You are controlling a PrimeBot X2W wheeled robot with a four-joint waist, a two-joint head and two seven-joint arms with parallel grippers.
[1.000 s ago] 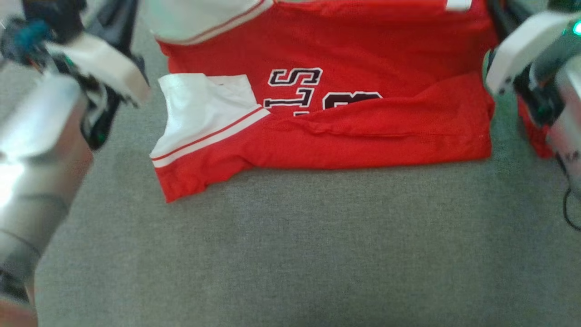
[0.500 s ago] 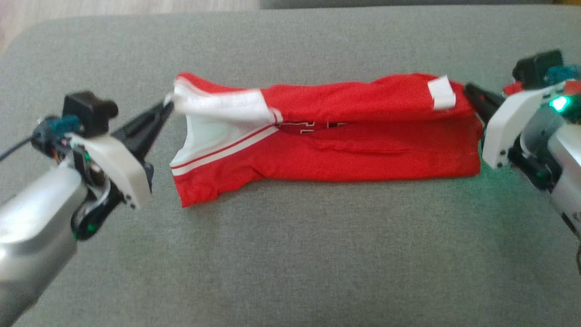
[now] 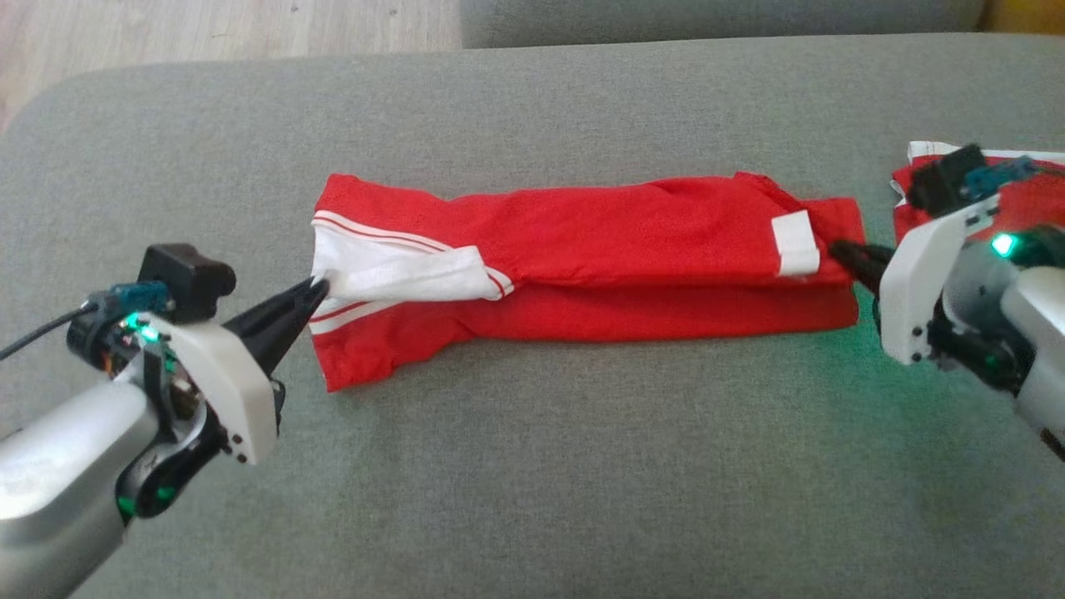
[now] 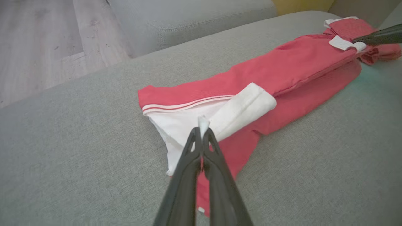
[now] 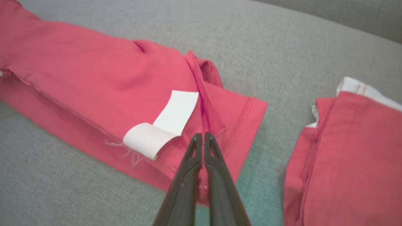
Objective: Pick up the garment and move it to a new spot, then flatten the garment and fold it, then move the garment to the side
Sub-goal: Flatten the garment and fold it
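The garment (image 3: 616, 249) is a red jersey with white sleeve panels, folded into a long strip lying across the grey cushion (image 3: 532, 466). My left gripper (image 3: 319, 289) is at its left end, shut on the edge of the white sleeve (image 4: 203, 121). In the left wrist view a tuft of white cloth sticks out past my left gripper (image 4: 201, 133). My right gripper (image 3: 836, 249) is at the strip's right end, shut on the red hem beside a white label (image 3: 795, 243). In the right wrist view my right gripper (image 5: 204, 136) pinches a ridge of the red cloth (image 5: 94, 75).
A second red garment with white trim (image 3: 1027, 195) lies on the cushion behind my right gripper, at the far right, also visible as red cloth (image 5: 348, 157). Wooden floor (image 3: 208, 33) shows beyond the cushion's far left corner. Another grey cushion (image 3: 715, 12) stands behind.
The head camera has tilted up to take in the whole cushion. Both grippers brought the upper layer forward and down onto the lower one, covering the lettering.
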